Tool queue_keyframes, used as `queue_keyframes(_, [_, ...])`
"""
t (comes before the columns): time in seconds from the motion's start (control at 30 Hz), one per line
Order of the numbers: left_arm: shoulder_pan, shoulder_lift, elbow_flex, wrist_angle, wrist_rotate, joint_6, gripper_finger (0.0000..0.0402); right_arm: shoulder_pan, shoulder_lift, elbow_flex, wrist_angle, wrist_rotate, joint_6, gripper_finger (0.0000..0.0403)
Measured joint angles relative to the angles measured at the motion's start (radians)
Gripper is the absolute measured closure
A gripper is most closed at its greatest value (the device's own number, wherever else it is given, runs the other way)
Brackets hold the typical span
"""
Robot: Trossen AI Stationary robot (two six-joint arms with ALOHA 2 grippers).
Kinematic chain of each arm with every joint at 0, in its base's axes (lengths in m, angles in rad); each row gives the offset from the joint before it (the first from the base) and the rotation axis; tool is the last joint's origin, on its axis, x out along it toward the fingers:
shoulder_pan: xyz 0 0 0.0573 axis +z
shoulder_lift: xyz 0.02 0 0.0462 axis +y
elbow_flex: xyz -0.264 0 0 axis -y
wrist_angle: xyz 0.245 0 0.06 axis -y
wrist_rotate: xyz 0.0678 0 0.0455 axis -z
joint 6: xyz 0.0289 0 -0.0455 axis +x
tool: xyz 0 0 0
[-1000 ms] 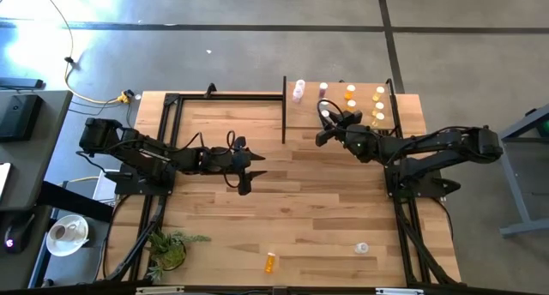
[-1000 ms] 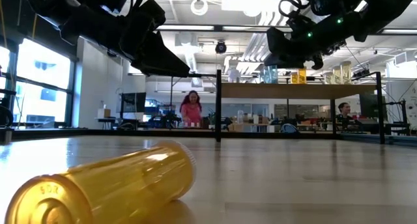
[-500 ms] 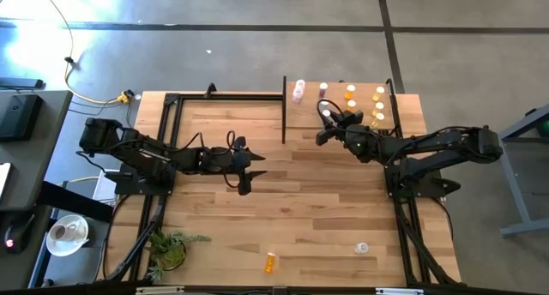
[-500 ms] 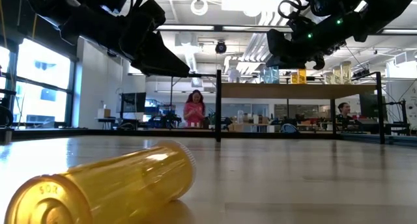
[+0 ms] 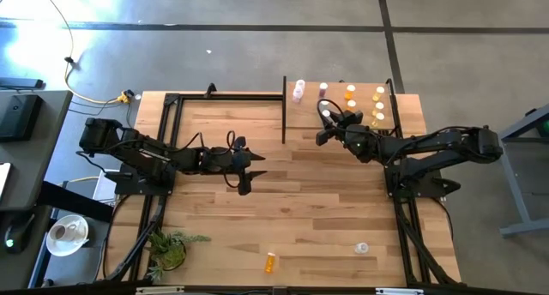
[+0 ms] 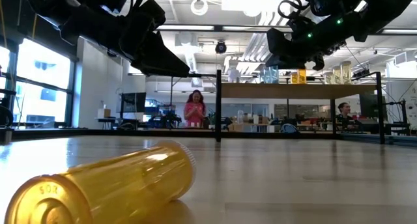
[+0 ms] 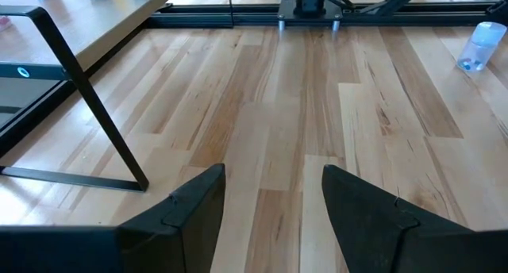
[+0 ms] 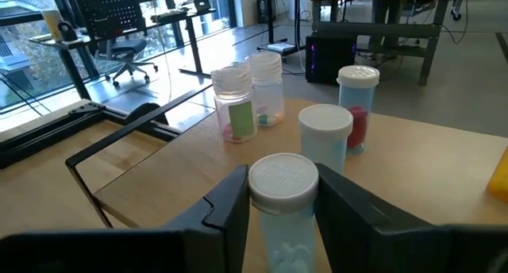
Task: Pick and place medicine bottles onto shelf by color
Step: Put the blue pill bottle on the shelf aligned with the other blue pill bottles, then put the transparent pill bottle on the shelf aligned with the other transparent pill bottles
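My right gripper (image 5: 326, 125) is at the near edge of the shelf (image 5: 339, 106) and is shut on a pale, clear-bodied medicine bottle with a white cap (image 8: 282, 225). Several medicine bottles stand on the shelf beyond it: two pinkish ones (image 8: 238, 106), a red-filled one (image 8: 357, 102) and a white-capped one (image 8: 325, 134). An orange bottle (image 5: 270, 262) lies on its side near the table's front edge. A clear bottle (image 5: 362, 248) stands upright to its right. My left gripper (image 5: 244, 171) hovers open over the table's middle, with nothing between its fingers (image 7: 198, 205). My right gripper pinches the bottle between its two fingers, one on each side of the white cap (image 8: 258, 195) and the top of the body. The fingers (image 8: 341, 205) reach in almost level toward the shelf's far side. The bottle is upright; its foot is out of the picture.
Thin black posts (image 5: 284, 106) stand at the shelf's edges, and a black frame (image 5: 171, 115) runs along the table's far left. A green plant (image 5: 167, 248) sits at the near left corner. Bare plank tabletop (image 5: 326, 201) lies between the arms. People show in the room behind.
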Motion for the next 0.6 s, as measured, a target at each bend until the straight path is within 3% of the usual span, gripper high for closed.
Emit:
queue_keyframes(0.3, [0.000,0.000,0.000,0.000,0.000,0.000,0.0200,0.000,0.001,0.000,-0.007,0.001,0.020,0.0225])
queue_keyframes(0.6, [0.000,0.000,0.000,-0.002,0.000,-0.010,0.0200,0.008,-0.021,0.021,0.001,0.004,-0.037,0.0218])
